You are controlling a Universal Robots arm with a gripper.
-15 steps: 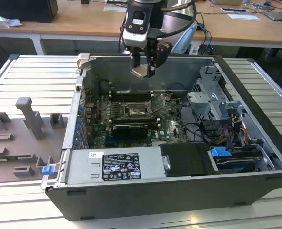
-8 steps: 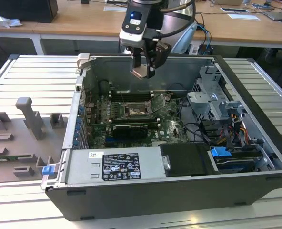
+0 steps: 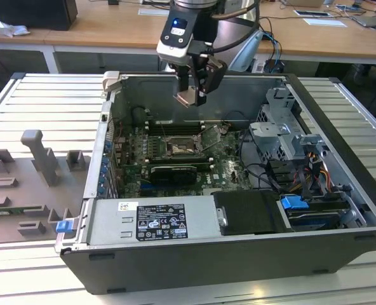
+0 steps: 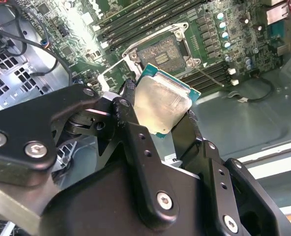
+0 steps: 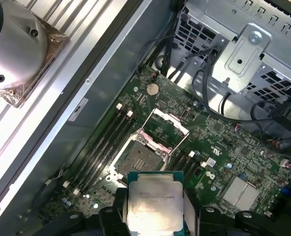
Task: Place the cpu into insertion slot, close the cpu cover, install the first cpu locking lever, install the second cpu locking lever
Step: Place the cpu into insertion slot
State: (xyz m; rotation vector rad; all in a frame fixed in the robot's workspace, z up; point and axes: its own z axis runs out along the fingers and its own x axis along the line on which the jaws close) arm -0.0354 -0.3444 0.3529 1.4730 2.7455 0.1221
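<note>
- 1 gripper (image 3: 194,89) hangs over the open computer case (image 3: 340,114), and its 2 fingers (image 4: 131,118) are clamped on opposite edges of the cpu (image 4: 162,103).
- The chip is held clear of everything else, with its pale metal top facing the wrist cameras and its green edge showing around that top in both wrist views.
- In the exterior view the cpu sits well above the motherboard (image 3: 229,168), and the insertion slot (image 3: 177,148) lies below it, roughly underneath. I judge the main gap between them to be height rather than sideways offset.
- In the first wrist view the insertion slot shows just beyond the free edge of the cpu, between the chip and the cpu cover (image 5: 174,122).
- The cpu cover stands swung up and away from the socket, so the dark centre of the slot is bare and nothing lies in it.
- Chip and socket edges look close to parallel in the first wrist view, though the second wrist view shows the chip tilted against the board.
- By my reading the cpu is not yet seated, and the cover is not yet closed.
</note>
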